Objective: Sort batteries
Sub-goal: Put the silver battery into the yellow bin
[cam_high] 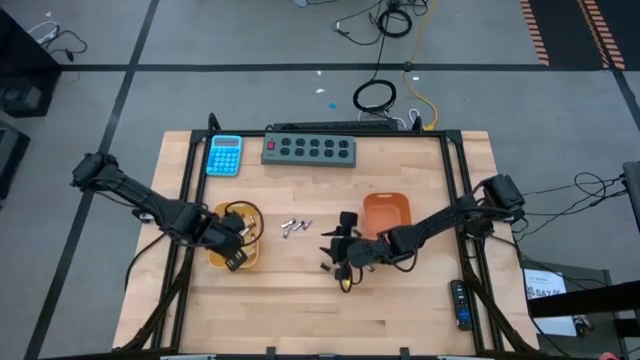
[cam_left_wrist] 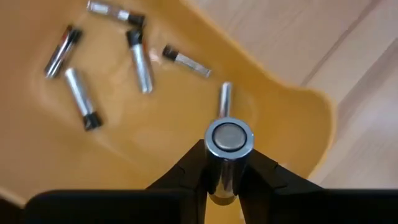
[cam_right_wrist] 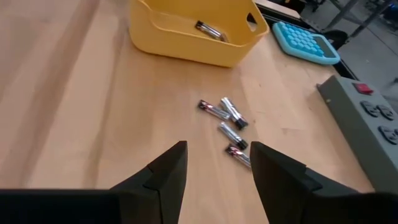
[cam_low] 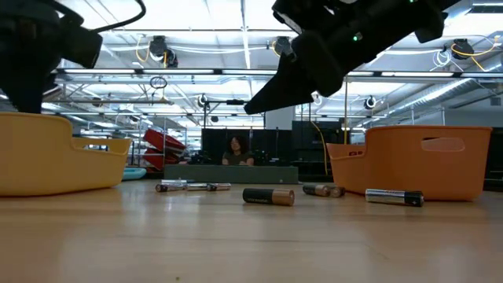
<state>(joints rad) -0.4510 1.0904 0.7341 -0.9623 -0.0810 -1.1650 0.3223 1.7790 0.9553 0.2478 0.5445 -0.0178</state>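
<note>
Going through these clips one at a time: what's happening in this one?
A two-arm robot is sorting batteries. The left gripper hangs over the yellow tray, its jaws shut on a silvery battery, with several similar batteries already inside. The right gripper, jaws open and empty, hovers mid-table beside the orange tray, facing a loose cluster of batteries on the wooden table.

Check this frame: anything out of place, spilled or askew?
Nothing damaged or spilled. Unsorted batteries lie loose on the table between the yellow tray and orange tray. The left end effector holds one battery over the yellow tray.
</note>
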